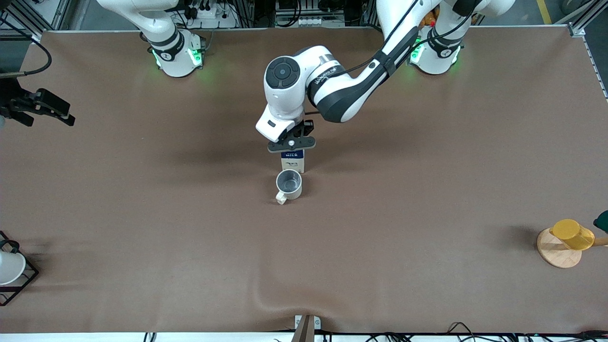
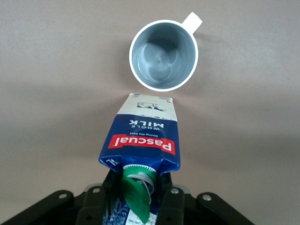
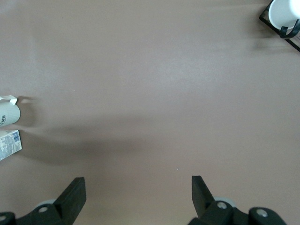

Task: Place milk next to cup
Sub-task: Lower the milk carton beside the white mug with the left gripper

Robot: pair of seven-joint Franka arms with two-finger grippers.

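The milk point(image 1: 292, 161), a dark-blue carton with a green cap, a red band and white lower sides, stands upright at the table's middle. It is right beside the cup point(image 1: 289, 184), on the side farther from the front camera. The cup is a pale mug with a grey inside. My left gripper point(image 1: 290, 142) is shut on the carton's gabled top. In the left wrist view the milk point(image 2: 140, 140) sits between the fingers point(image 2: 171, 206), with the cup point(image 2: 163, 54) just past its base. My right gripper point(image 1: 47, 107) is open and empty over the right arm's end of the table; it also shows in the right wrist view point(image 3: 138, 187).
A yellow cup point(image 1: 570, 232) lies on a wooden stand point(image 1: 558, 254) near the left arm's end. A white cup in a black wire rack point(image 1: 9, 268) sits at the right arm's end, also seen in the right wrist view point(image 3: 283, 14).
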